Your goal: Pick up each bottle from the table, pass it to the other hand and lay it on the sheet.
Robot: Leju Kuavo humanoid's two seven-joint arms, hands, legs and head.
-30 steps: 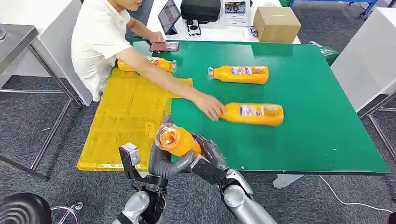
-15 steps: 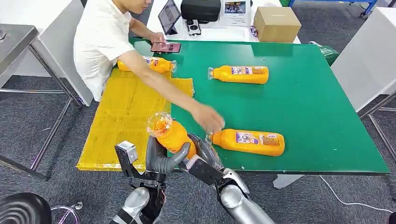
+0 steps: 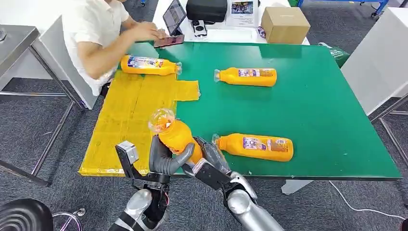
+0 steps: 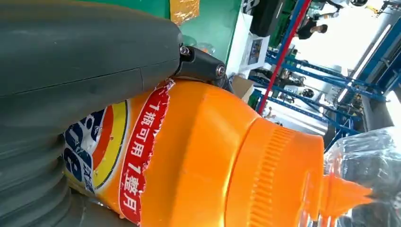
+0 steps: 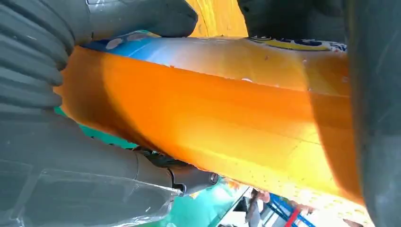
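Person's arm (image 3: 103,55) back off table; both hands' fingers (image 3: 166,161) round bottle (image 3: 177,137).

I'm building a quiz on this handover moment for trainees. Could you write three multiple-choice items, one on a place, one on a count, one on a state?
1. Where does the bottle beside the person lie?
A. on the yellow sheet's far edge
B. on the cardboard box
C. on the floor

2. How many orange bottles lie directly on the green table, off the sheet?
A. none
B. two
C. four

3. How is the held bottle gripped?
A. by the left hand alone
B. by a person
C. by both robot hands

Key: 1 A, the far bottle rests at the yellow sheet far edge. 2 B, one middle bottle and one near bottle lie on the green table. 3 C, the left hand and right hand both grip the held bottle.
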